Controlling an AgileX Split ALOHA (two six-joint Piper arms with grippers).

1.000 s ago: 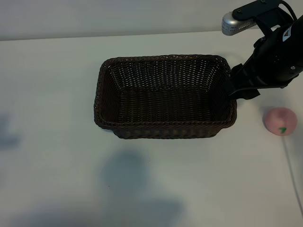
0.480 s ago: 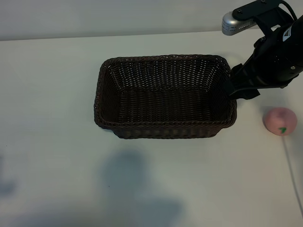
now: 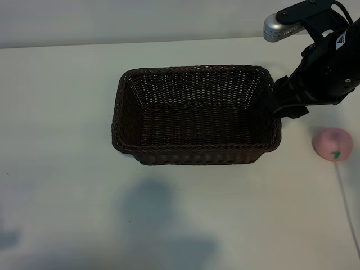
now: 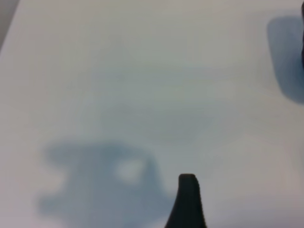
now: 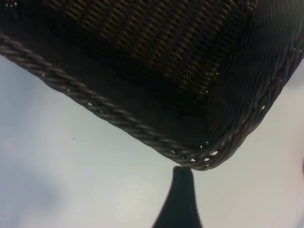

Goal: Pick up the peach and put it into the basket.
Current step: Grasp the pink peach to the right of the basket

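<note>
I am seeing the left gripper [image 4: 242,199] hanging fingers wide over bare table [image 3: 56,112], left of the basket [image 3: 197,153]. My right gripper [image 3: 279,104] is hovering wide-fingered at the basket's right end; the peach [image 3: 332,144] is sitting right of the basket.

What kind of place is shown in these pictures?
Probably a robot test bench or lab: a bare white table holds only a dark wicker basket and a toy peach, and a black robot arm hangs at the basket's right end.
</note>
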